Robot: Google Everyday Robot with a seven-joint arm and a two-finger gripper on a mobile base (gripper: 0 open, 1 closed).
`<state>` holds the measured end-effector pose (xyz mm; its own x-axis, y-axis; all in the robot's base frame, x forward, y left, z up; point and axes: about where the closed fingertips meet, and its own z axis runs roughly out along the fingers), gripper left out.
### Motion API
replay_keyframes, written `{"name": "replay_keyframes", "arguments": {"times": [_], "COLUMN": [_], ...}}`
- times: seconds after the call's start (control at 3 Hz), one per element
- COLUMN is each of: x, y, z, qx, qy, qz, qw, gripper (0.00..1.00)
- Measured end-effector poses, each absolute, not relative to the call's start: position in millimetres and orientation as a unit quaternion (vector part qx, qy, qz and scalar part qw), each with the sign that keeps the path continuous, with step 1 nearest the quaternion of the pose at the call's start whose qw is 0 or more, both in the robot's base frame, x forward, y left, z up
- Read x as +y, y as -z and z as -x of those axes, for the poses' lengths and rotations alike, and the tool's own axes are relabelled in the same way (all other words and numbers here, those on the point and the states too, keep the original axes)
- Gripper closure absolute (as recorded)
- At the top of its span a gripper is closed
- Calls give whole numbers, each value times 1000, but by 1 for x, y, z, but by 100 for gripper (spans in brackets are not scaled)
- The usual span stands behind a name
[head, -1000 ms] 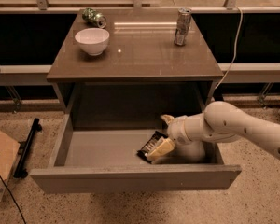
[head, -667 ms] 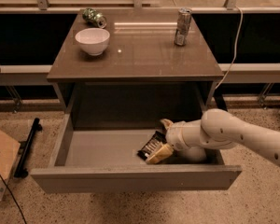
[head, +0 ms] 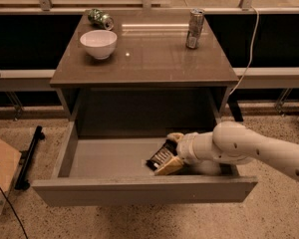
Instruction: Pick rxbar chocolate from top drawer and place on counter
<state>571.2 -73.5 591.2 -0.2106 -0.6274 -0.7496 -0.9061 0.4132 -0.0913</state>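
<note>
The top drawer [head: 139,189] is pulled out, grey inside. The rxbar chocolate [head: 159,157], a flat black bar with pale print, lies tilted on the drawer floor right of the middle. My gripper [head: 170,153] reaches in from the right, down inside the drawer. It is open, with one tan finger beyond the bar and one on its near side, close against it. The bar rests on the drawer floor. The counter [head: 149,59] is the glossy grey-brown top above the drawer.
On the counter stand a white bowl [head: 98,43] at the left, a tipped green can [head: 100,19] at the back left and an upright metal can [head: 195,28] at the back right. A cardboard box [head: 0,176] and a black bar [head: 29,156] lie on the floor at the left.
My arm has sunk lower and moved a little left into the drawer, bringing the fingers closer around the bar. The bar has stayed in place.
</note>
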Motion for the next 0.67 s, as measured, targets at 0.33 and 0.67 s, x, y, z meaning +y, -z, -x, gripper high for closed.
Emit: {"name": "replay_keyframes", "arguments": {"times": [0.33,0.67], "x": [-74,-75], "y": [-597,-594], "z": [-569,-570], "qx": [756,758], "qy": [-178,-184], "qz": [506,500], "qw": [376,376], "gripper": [49,74]}}
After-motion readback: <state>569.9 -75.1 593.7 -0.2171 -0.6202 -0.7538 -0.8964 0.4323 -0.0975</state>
